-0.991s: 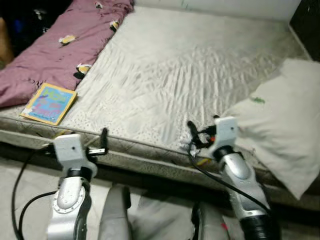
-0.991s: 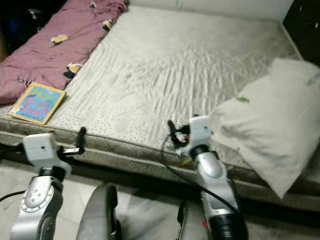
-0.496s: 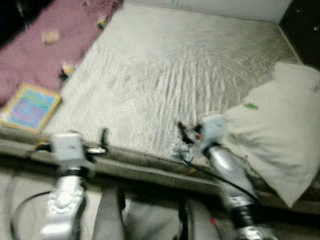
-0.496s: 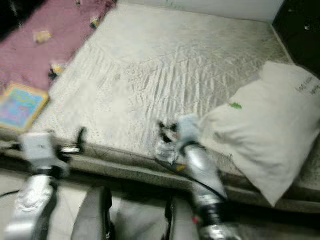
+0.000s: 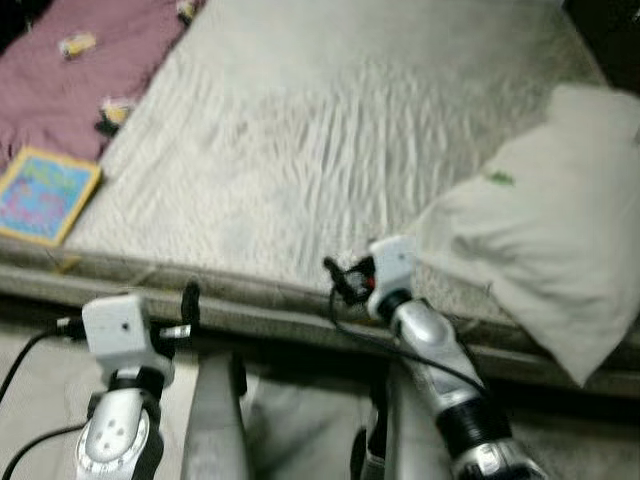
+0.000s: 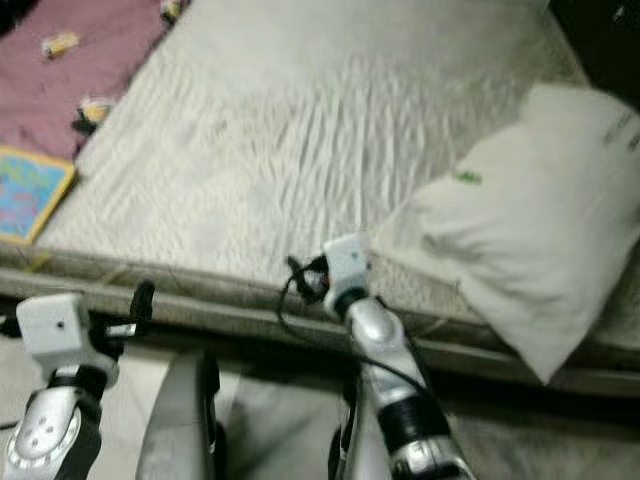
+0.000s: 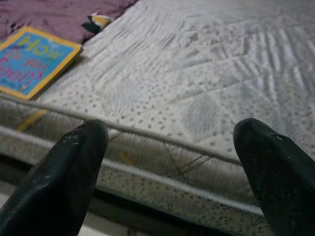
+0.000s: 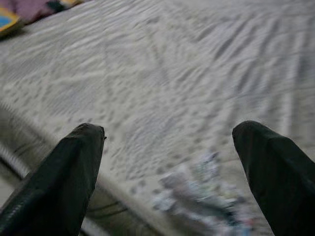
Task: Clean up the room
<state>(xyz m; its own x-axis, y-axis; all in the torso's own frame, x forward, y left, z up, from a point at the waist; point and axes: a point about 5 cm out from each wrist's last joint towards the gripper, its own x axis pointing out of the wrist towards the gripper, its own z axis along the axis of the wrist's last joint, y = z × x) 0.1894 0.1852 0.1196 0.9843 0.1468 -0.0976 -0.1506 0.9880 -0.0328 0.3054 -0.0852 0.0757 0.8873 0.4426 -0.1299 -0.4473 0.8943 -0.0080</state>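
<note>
Book (image 7: 33, 60) titled "How..." on mattress (image 7: 206, 88) edge

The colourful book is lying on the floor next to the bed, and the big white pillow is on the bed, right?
Not quite. The colourful book is not on the floor; it lies on the bed, near its front edge beside the purple blanket, as the left eye view shows. The big white pillow is on the bed, as you said.
</note>
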